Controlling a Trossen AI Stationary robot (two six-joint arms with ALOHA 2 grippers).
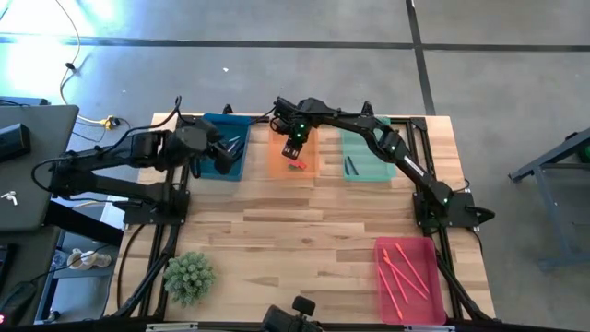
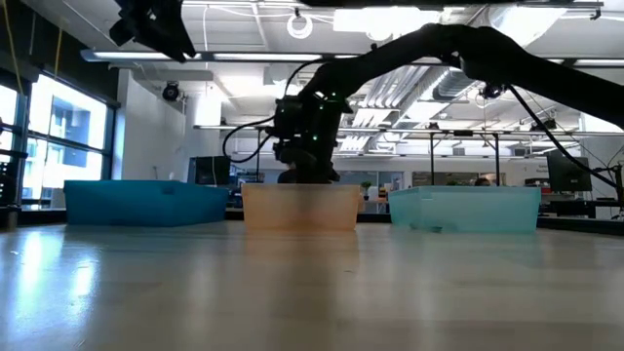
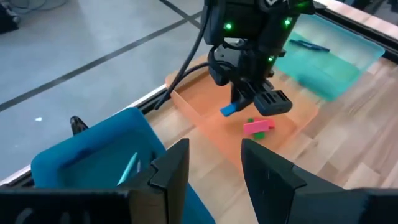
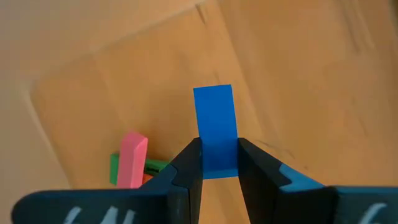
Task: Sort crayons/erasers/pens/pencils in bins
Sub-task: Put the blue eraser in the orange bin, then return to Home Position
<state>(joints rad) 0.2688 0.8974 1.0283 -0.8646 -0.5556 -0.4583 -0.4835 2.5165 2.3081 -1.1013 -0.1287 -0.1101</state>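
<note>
- Hanging over the orange bin (image 1: 281,159) at the upper middle of the high view, the right gripper (image 1: 293,150) holds a blue eraser (image 4: 215,127) clamped between its two dark fingers (image 4: 186,163).
- In the right wrist view the blue eraser is a flat, plain rectangle of bright blue, sticking out past the fingertips with its near end pinched between them.
- In the left wrist view the same eraser shows as a small blue block at the gripper's tip, above the orange bin's floor and not touching it.
- On the orange bin's floor lie a pink eraser (image 4: 130,159) and a green eraser (image 4: 114,168), stubby blocks; the pink one lies across the green one, touching it.
- The left gripper (image 1: 224,159) hovers over the blue bin (image 1: 238,124) at the upper left of the high view, jaws apart with nothing between them.
- The blue bin holds a few thin sticks (image 1: 232,143).
- The teal bin (image 1: 369,166), right of the orange one, holds two dark pens (image 1: 350,166).
- The pink bin (image 1: 392,300) sits at the lower right, well apart from the others, with several pink-red sticks (image 1: 401,272) lying in it.
- All four bins are shallow trays on a pale wooden table (image 1: 304,231).
</note>
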